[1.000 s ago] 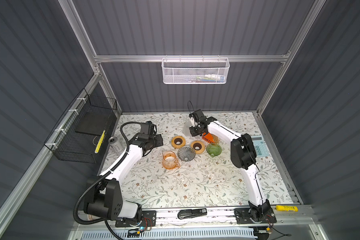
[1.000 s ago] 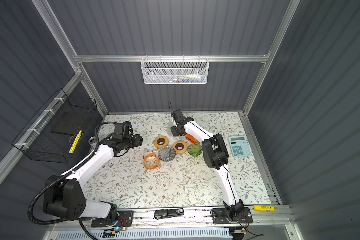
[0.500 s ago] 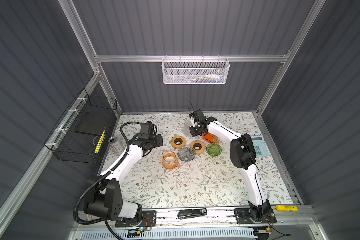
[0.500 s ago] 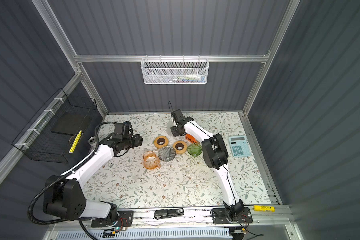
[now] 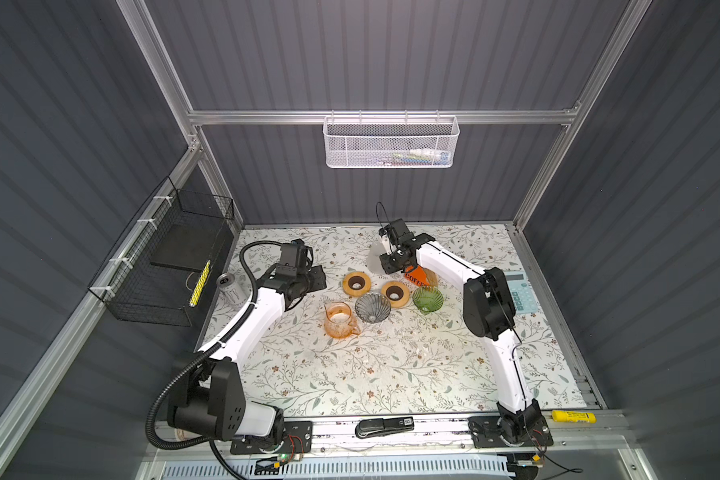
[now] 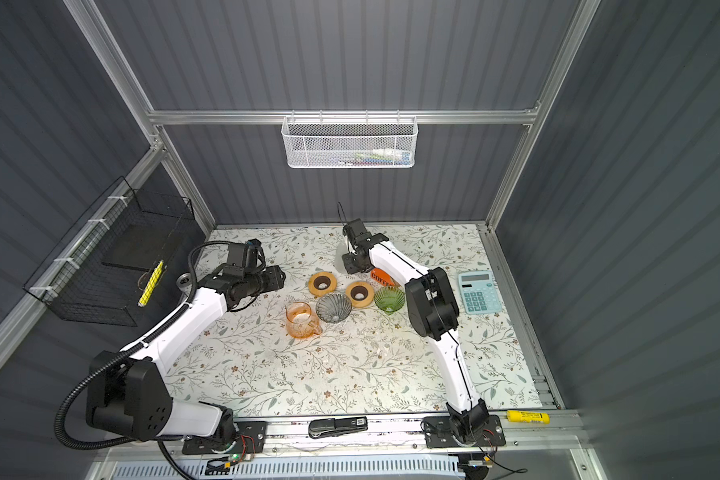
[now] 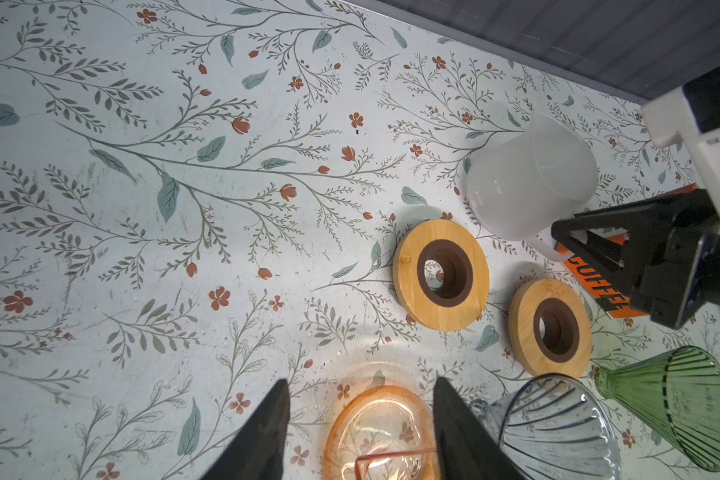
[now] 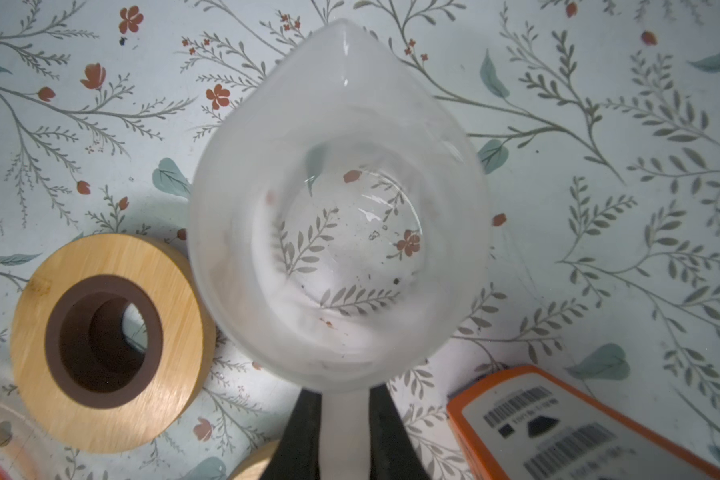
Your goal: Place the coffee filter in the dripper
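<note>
Gripping the frosted pitcher by its handle — right gripper; left gripper parted, empty, above the orange server.

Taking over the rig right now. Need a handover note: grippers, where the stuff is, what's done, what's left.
Grippers: the right gripper is shut on the handle of the frosted jug, at the back of the table. The left gripper is open and empty, above the orange glass server.
Things: the grey dripper and green dripper are mid-table, with no filter in either. The orange coffee pack lies just behind them, by the right gripper.
Done: nothing yet; no loose filter is visible.
Left: get a filter and seat it in a dripper.
</note>
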Controlling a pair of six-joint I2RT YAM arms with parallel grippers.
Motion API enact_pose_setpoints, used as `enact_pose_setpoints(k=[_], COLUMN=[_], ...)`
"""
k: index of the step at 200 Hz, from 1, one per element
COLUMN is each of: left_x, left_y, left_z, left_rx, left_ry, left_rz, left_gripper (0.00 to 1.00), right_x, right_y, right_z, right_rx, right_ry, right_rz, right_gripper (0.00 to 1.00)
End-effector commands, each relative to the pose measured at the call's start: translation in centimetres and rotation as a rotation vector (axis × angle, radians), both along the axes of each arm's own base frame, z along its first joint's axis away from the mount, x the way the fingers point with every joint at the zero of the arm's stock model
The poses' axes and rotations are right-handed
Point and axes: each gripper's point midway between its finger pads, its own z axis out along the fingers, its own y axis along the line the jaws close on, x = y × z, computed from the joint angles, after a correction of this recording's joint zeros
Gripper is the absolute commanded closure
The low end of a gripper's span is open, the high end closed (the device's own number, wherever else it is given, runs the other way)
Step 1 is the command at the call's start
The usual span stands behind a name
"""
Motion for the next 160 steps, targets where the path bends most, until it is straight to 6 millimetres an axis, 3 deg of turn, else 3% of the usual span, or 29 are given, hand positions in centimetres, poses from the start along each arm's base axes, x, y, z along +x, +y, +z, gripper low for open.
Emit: enact_pose_setpoints(k=[1,60,160], left_x=[0.0,-1.0,-1.0], left_y=[0.0,0.4,0.4], left_z=[2.0,2.0,2.6], left_rx=[-0.009,-0.013,-0.015], left_ry=[-0.036,-0.042,-0.046], left_rz=[-0.017,-0.005,-0.002], left_gripper=[0.44,0.44,0.44], right_x=[-0.2,-1.7,-4.4], right_y=[0.5,0.7,1.3], right_z=[4.1,5.4,8.5], right_rx=[0.063,0.098,0.155], right_ry=[-0.057,-0.06,-0.084], right_rz=[0.005,0.019,0.054], right_gripper=[1.0,1.0,1.0])
